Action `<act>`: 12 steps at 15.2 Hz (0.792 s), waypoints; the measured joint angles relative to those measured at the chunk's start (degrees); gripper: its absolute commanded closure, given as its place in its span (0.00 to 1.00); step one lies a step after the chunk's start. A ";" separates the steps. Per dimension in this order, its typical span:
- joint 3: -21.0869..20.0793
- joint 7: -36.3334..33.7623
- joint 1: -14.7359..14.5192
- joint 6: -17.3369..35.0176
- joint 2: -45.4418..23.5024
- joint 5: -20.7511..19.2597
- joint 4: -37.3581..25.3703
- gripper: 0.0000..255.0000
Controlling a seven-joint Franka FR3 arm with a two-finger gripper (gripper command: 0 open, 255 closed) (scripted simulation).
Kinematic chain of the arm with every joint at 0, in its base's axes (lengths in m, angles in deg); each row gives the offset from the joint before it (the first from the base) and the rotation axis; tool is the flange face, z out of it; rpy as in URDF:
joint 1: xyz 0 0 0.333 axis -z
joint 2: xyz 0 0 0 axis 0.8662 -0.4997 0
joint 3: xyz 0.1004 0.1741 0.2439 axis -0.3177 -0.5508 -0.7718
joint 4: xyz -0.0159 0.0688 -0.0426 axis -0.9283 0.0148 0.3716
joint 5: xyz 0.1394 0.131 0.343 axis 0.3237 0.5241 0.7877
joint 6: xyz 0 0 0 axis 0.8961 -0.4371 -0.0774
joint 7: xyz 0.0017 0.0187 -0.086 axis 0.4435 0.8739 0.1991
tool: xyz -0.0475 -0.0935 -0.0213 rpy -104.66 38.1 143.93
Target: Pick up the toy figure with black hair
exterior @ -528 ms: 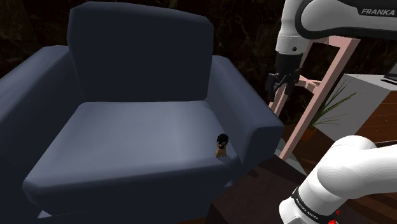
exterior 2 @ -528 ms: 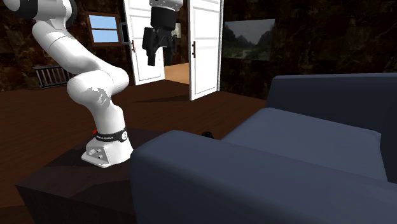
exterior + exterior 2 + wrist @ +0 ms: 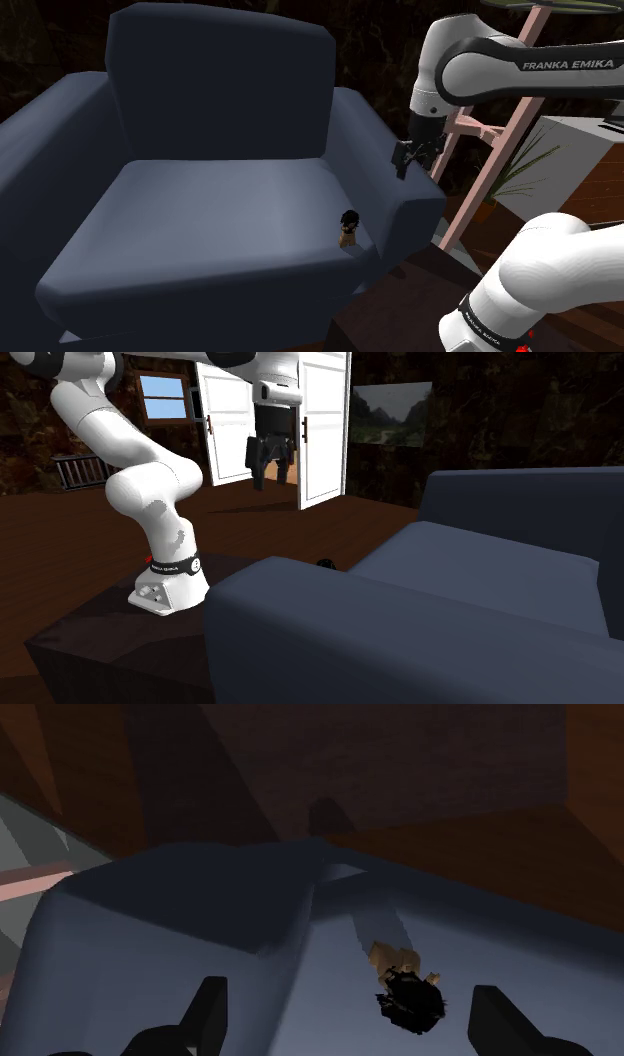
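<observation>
A small toy figure (image 3: pixel 348 226) with black hair and a tan body stands on the seat cushion of a dark blue-grey armchair (image 3: pixel 220 90). It is in the seat's front corner, just beside the inner wall of the armrest (image 3: pixel 405 205) on the shoulder view's right. From across the chair, in the second exterior view, the top of its black hair (image 3: pixel 327 563) peeks over the near armrest.

The black gripper (image 3: pixel 405 162) hangs above that armrest, higher than the figure and apart from it, holding nothing. In the wrist view its two fingers (image 3: pixel 205 1012) stand wide apart, so the jaws are spread. The figure (image 3: pixel 408 991) lies ahead of them, within the span of the fingers but closer to one than to the other.

I judge this to be the approach step: the hand is lining up and no grasp has begun. The next move calls for centring the figure between the fingers, then lowering the hand until they flank it, then closing. The armrest wall is so close to the toy that the finger on that side has little room.

The white arm rises from its dark box stand (image 3: pixel 110 637), with white doors (image 3: pixel 325 422) behind.
</observation>
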 measured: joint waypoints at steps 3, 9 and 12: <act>-0.44 -1.44 -0.08 7.71 -2.78 0.69 3.40 0.00; -2.18 -4.99 -0.49 24.57 -11.81 2.13 8.14 0.00; -3.28 -6.96 -0.58 33.33 -17.64 2.52 9.41 0.00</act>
